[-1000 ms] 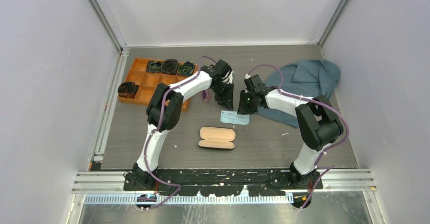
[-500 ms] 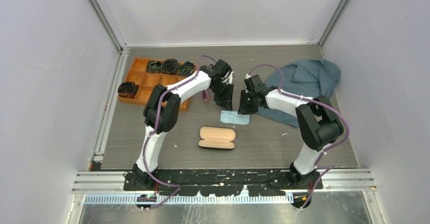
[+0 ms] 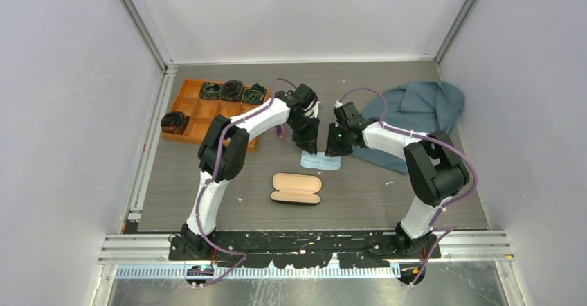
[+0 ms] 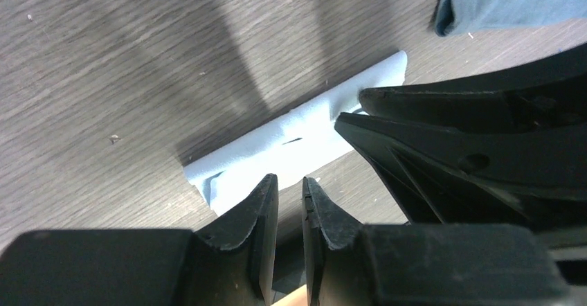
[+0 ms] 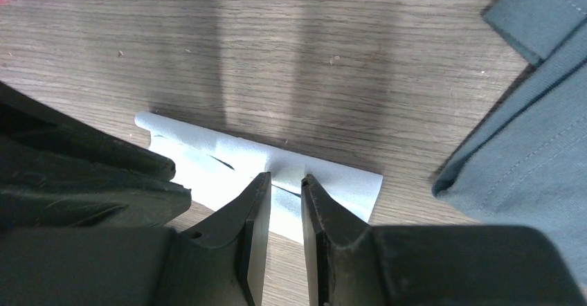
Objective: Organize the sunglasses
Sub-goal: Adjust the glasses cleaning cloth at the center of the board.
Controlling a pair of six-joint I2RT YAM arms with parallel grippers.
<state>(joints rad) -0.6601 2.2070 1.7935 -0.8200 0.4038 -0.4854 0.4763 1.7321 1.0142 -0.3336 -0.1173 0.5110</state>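
Note:
A light-blue cloth [image 3: 322, 161] [image 4: 277, 147] [image 5: 228, 157] lies partly folded on the wood table, with both grippers tips-down over it and facing each other. My left gripper [image 3: 309, 147] [image 4: 291, 181] hangs over the cloth's near-left edge, jaws a narrow gap apart with nothing between them. My right gripper [image 3: 331, 150] [image 5: 280, 179] hovers over the cloth's right part, also narrowly open and empty. A thin purple-pink shape [image 3: 279, 130], seemingly the sunglasses, lies beside the left forearm near the tray. The black case [image 3: 296, 188] lies open, tan lining up, nearer the bases.
An orange compartment tray [image 3: 201, 115] holding dark bundles stands at the left. A large grey-blue garment [image 3: 415, 112] [image 5: 533, 112] is spread at the right, its edge close to the right gripper. Walls enclose the table on three sides.
The left gripper has shifted slightly toward the right gripper and its jaws have stayed as they were. The right arm, cloth and case have not moved.

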